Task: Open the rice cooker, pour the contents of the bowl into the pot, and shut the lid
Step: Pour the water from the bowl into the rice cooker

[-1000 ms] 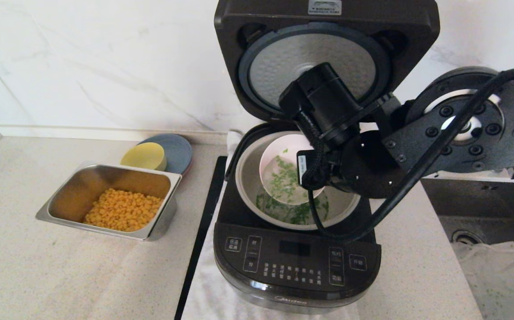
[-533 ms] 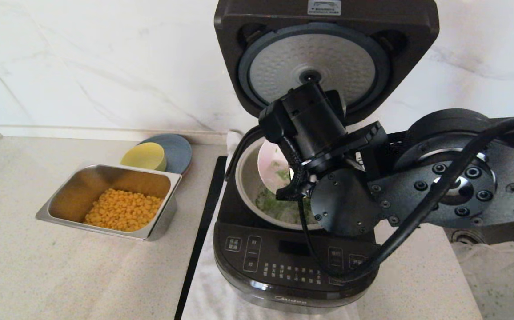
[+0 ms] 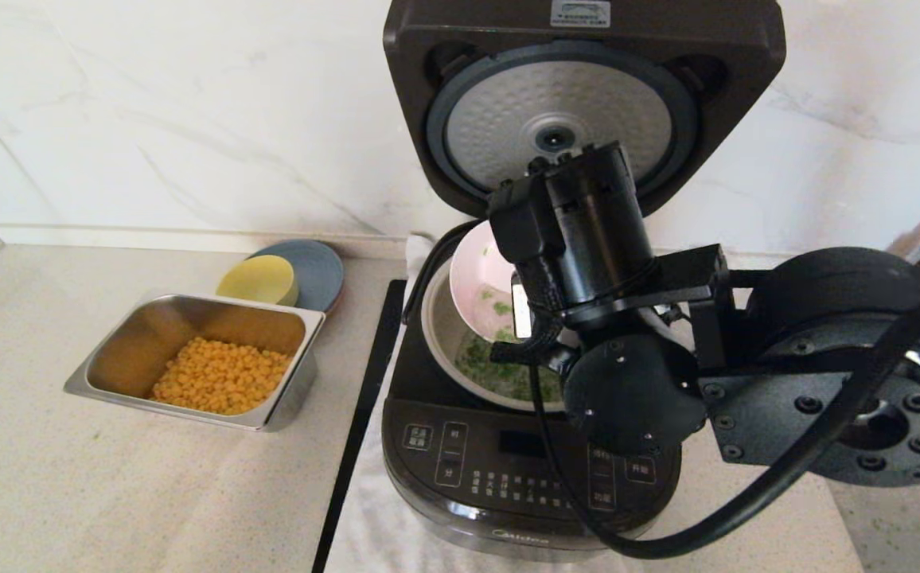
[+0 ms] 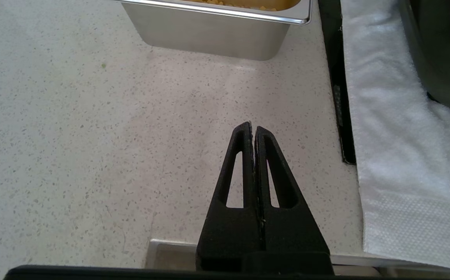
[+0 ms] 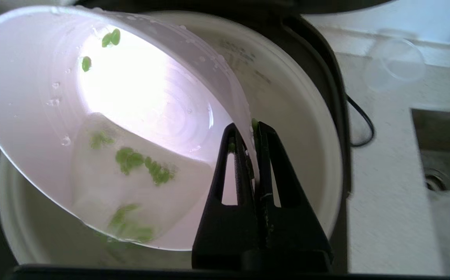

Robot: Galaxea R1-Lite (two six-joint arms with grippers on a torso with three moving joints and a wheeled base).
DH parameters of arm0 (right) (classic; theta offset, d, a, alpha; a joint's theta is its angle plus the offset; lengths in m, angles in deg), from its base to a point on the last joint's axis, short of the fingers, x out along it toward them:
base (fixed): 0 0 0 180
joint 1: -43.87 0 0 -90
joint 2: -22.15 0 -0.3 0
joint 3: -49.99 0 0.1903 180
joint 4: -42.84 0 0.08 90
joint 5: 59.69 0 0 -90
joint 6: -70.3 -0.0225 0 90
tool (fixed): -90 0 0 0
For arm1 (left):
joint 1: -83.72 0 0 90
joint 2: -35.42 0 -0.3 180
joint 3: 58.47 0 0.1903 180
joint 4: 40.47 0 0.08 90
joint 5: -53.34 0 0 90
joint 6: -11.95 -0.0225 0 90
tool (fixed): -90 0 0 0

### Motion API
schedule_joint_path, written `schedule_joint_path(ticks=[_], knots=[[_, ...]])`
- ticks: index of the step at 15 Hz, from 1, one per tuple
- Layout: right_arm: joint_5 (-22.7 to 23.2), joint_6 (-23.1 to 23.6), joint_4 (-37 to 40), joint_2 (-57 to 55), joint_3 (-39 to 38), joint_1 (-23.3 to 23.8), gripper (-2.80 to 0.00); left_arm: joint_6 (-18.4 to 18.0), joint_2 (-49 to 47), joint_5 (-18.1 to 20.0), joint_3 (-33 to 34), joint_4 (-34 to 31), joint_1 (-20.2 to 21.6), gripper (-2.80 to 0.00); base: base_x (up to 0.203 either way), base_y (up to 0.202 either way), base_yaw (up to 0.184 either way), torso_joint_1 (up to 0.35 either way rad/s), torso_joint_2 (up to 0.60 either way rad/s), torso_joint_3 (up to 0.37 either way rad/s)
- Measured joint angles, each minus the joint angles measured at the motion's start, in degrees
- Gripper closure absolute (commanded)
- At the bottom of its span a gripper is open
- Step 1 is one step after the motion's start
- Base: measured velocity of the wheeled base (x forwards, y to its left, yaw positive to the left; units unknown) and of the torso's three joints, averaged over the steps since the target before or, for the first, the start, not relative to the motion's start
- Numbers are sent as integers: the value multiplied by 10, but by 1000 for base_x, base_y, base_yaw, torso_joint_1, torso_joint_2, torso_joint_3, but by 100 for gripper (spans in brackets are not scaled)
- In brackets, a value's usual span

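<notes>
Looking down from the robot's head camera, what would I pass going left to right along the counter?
Steel tray of corn → yellow bowl on the blue plate → black strip → rice cooker → the robot's right arm.

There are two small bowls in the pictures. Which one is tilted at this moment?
The pink bowl, tipped steeply over the pot with the right gripper shut on its rim. The yellow bowl sits on the blue plate, untouched.
</notes>
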State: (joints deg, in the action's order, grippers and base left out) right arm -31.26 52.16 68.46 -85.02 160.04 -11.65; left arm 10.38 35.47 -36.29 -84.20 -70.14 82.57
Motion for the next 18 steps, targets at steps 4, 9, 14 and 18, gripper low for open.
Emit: schedule_joint_path(ticks=[4,9,14,18], knots=[[2,76,-181,-2,-80,7,0,0,0,0,0,0,0,0,0,0,0,0,0,0],[15,196,-413,-7,-171,12,0,0,0,0,0,0,0,0,0,0,0,0,0,0],[33,265,-567,-15,-219,19,0,0,0,0,0,0,0,0,0,0,0,0,0,0],[34,272,-566,-10,-214,19,0,0,0,0,0,0,0,0,0,0,0,0,0,0]])
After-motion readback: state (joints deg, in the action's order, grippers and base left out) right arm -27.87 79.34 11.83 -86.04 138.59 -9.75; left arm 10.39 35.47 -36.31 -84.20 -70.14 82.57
